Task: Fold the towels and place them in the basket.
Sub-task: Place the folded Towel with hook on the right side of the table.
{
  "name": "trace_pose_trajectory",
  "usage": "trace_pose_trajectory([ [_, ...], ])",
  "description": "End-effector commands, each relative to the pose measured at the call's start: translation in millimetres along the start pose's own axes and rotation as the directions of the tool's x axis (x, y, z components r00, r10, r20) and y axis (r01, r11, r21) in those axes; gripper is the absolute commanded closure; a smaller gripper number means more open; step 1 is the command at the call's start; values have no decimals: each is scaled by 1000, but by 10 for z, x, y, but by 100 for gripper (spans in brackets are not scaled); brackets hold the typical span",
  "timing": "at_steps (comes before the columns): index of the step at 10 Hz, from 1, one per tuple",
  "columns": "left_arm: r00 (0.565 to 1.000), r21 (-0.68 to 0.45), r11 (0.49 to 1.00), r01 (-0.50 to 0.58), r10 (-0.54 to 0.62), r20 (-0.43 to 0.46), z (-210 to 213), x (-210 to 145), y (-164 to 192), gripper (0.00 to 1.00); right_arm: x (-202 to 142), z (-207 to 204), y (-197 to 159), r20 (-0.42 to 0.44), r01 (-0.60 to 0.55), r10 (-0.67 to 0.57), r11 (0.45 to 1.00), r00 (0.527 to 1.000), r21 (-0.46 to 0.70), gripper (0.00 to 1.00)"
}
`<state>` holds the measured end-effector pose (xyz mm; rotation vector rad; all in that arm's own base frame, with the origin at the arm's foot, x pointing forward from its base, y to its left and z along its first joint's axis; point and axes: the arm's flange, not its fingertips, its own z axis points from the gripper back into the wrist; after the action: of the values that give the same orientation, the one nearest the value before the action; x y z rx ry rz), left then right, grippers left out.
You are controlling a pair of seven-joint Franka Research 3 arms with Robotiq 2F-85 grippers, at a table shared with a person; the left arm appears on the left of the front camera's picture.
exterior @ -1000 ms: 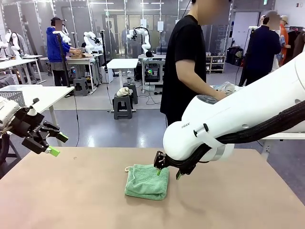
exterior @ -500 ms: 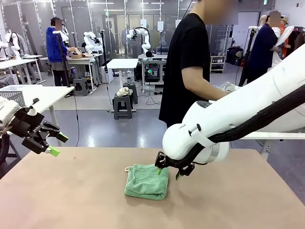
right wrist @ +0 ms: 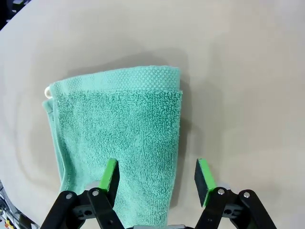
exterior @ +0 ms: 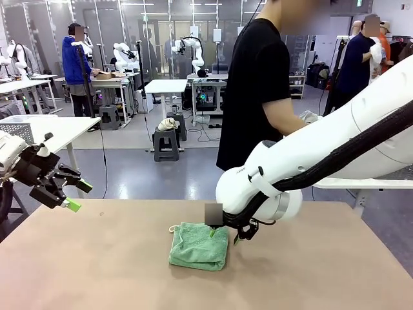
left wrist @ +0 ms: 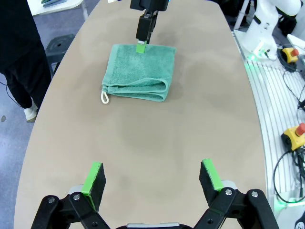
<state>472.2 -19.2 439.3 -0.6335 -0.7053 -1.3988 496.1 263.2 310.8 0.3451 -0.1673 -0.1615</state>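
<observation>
- Front view: a folded mint-green terry towel (exterior: pixel 200 247) lies mid-way across the tan surface (exterior: pixel 97 271). My right end effector (exterior: pixel 224 236) is at its right edge, parted and empty; whether it touches is unclear. My left end effector (exterior: pixel 79 196) is wide open and empty.
- Left wrist view: the towel looks soft, light and limp. I'd pinch through all layers.
- Right wrist view: my jaws straddle the towel's side edge. Lower layers are hidden.

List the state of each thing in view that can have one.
green towel, folded, lying flat on the table, not gripped.
left gripper, open, empty, held above the table away from the towel.
right gripper, open, low astride the towel's edge, gripping nothing.
person, standing at the far side, turned sideways.
</observation>
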Motion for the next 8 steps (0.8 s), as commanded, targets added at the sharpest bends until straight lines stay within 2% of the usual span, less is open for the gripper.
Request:
trace_pose_trajectory([
  [1, 1000, 1, 1000, 1, -1, 1, 10, 5, 4, 0, 14, -48, 11, 4, 28, -28, 999, 1000, 21, 20],
  [3, 1000, 1, 1000, 1, -1, 1, 10, 5, 4, 0, 26, -98, -4, -22, 2, -1, 999, 1000, 42, 20],
  [4, 1000, 1, 1000, 1, -1, 1, 10, 5, 4, 0, 35, -117, -10, -34, -6, 8, 999, 999, 47, 40],
  [5, 1000, 1, 1000, 1, -1, 1, 10, 5, 4, 0, 42, -125, -15, -36, -8, 10, 999, 999, 51, 40],
  [6, 1000, 1, 1000, 1, -1, 1, 10, 5, 4, 0, 49, -120, -18, -33, -9, 11, 999, 999, 54, 60],
  [7, 1000, 1, 1000, 1, -1, 1, 10, 5, 4, 0, 45, -119, -21, -35, -11, 13, 999, 999, 53, 45],
  [8, 1000, 1, 1000, 1, -1, 1, 10, 5, 4, 0, 45, -117, -21, -39, -11, 13, 999, 999, 49, 80],
])
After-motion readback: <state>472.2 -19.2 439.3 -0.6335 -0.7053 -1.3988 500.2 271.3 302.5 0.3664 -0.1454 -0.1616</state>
